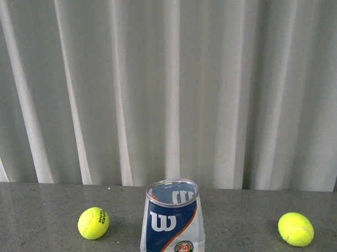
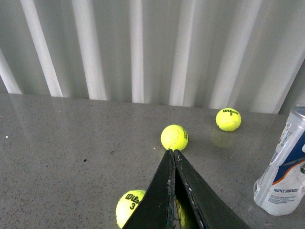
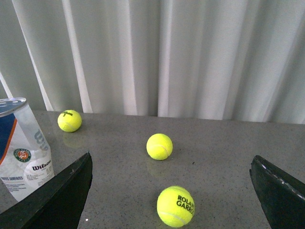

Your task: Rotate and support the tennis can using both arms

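Observation:
The tennis can stands upright on the grey table at the bottom middle of the front view, its blue, white and orange label facing me. Neither arm shows in that view. In the left wrist view my left gripper is shut with nothing between its fingers; the tennis can stands well off to one side, apart from it. In the right wrist view my right gripper is wide open and holds nothing. The tennis can stands just beyond one black finger, apart from it.
Yellow-green tennis balls lie loose on the table: one on each side of the can. Three balls lie around the left fingers. Three balls show ahead of the right gripper. A white curtain hangs behind the table.

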You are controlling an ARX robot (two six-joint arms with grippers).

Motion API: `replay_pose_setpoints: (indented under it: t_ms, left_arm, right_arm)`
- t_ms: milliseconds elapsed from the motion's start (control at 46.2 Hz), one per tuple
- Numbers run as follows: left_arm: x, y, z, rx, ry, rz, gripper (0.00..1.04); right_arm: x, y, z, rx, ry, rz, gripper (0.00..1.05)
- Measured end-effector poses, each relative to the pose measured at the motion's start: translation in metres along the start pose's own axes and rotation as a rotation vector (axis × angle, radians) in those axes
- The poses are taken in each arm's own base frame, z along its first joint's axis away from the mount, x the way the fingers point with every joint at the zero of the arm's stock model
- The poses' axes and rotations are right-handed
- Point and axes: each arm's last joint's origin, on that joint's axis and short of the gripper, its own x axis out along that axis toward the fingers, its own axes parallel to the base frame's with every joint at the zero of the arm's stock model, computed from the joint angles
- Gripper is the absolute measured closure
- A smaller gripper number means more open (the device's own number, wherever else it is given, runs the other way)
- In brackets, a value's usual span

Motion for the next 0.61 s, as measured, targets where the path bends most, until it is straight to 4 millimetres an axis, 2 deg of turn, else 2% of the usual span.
replay_pose_setpoints:
  t_ms: [607]
  left_arm:
    - [-0.020,0.000,0.002,0.000,-0.034,-0.003,1.01]
  right_arm:
    - [0.000,0.000,0.000,0.000,0.000,0.000,0.07]
